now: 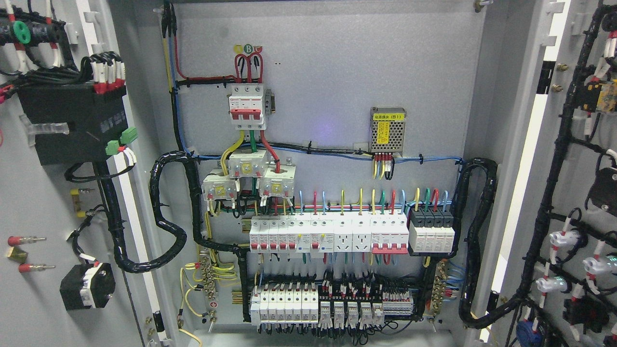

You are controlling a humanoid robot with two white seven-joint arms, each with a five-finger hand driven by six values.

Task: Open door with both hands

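Neither of my hands shows, so I cannot tell their state. The left door (53,193) stands swung wide at nine o'clock, the right door (573,193) at three. Both look stiff, cable-laden and heavy; I'd hold their bare outer edges.

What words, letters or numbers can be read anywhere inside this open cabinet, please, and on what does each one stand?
"B": on the green round sticker above the top breaker.
"(B1)", after characters too small to read: on the yellow label atop the mesh-cased power module.
Its yellow warning label: print too small to read.
Print on the lower breakers: blurred, unreadable.
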